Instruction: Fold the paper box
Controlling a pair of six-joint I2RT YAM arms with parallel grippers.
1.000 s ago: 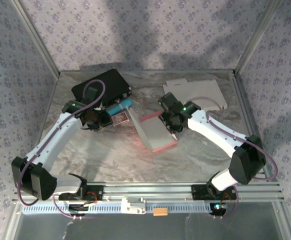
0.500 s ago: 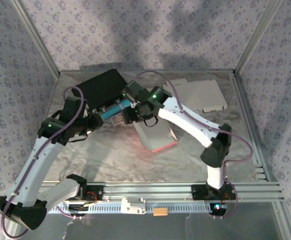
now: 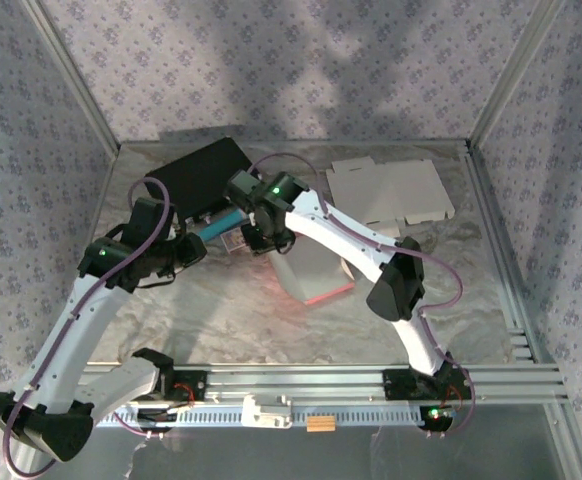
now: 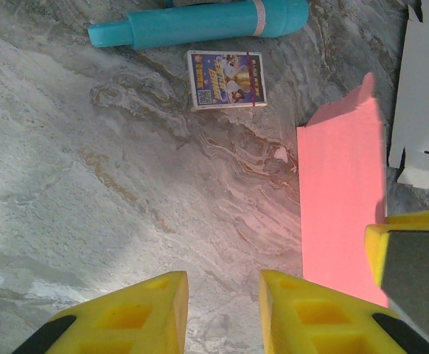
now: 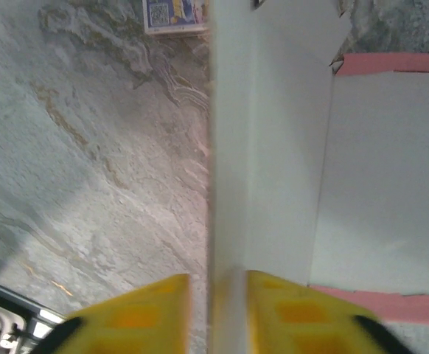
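The paper box (image 3: 316, 272), pink outside and white inside, lies opened in the middle of the table; it is pink (image 4: 340, 192) in the left wrist view. Its left flap (image 5: 266, 147) stands raised beside the white floor panel (image 5: 380, 184). My right gripper (image 3: 261, 238) reaches across to that flap. Its fingers (image 5: 218, 299) straddle the flap's edge, the right one against it and bare table beside the left one; the picture is blurred. My left gripper (image 3: 197, 250) hovers left of the box, open (image 4: 223, 302) over bare table.
A teal tube (image 3: 226, 222) (image 4: 200, 22) and a small printed card pack (image 4: 225, 77) (image 5: 174, 15) lie just behind the box's left end. A black case (image 3: 201, 175) sits at the back left. A flat white cardboard blank (image 3: 391, 190) (image 4: 424, 103) lies at the back right.
My right arm has swung from the box's right side across to its left flap, and its jaws have narrowed round the flap. My left arm drew back slightly and now holds still.
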